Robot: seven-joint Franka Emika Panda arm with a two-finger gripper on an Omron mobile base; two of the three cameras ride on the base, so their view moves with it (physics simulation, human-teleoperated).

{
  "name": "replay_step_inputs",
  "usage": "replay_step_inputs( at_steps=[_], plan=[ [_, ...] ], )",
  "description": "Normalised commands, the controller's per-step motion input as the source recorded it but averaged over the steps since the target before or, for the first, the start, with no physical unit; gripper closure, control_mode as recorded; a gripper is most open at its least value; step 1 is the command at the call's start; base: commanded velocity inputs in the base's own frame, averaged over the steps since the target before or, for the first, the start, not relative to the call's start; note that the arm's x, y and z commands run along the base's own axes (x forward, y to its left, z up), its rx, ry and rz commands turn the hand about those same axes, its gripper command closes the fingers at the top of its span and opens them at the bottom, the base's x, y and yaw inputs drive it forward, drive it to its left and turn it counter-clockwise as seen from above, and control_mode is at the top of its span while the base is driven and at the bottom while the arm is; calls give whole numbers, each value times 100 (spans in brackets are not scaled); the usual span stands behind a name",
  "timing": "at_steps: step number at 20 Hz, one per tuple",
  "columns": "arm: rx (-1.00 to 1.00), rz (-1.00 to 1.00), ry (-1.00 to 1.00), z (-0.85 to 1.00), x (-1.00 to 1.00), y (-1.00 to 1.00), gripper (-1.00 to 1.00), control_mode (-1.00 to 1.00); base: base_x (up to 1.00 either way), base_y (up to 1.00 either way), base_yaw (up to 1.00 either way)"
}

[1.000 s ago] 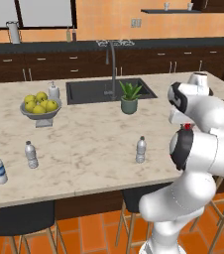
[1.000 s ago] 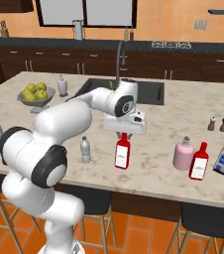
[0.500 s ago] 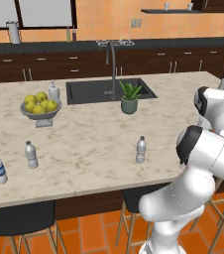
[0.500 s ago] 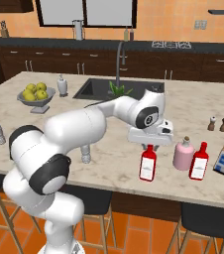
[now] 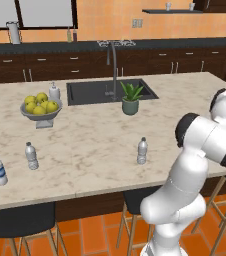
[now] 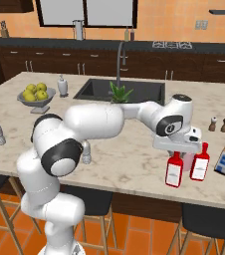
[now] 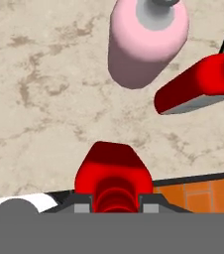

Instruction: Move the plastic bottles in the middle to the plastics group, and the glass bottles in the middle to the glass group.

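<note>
The end effector (image 6: pixel 175 151) is clamped on the neck of a red bottle (image 6: pixel 174 170), which hangs upright directly beneath it near the front right edge of the desk (image 6: pixel 129 164). Just beside it stand the pink bottle (image 7: pixel 146 39) and a second red bottle (image 6: pixel 200 163). The small water bottle (image 5: pixel 142 150) stands mid-desk, well apart.

Two base views behind the arm sharing the island counter (image 5: pixel 95 145), hand view close, seemingly looking down
</note>
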Motion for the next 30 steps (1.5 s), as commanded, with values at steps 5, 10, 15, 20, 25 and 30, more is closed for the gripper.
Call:
replay_step_inputs(
  at_steps=[5, 10, 15, 20, 25, 30],
  plan=[
    [0, -1, -7, -3, 10, -67, 100, -100, 0, 0, 0],
    [3, 0, -1, -29, 13, -20, 100, -100, 0, 0, 0],
    [7, 0, 0, -48, 13, -3, 100, -100, 0, 0, 0],
    [2, 0, -1, -56, -5, 8, 100, -100, 0, 0, 0],
    [0, 0, 0, -55, -17, 50, -100, -100, 0, 0, 0],
    [-2, 0, -7, -16, -3, 33, -100, -100, 0, 0, 0]
  ],
)
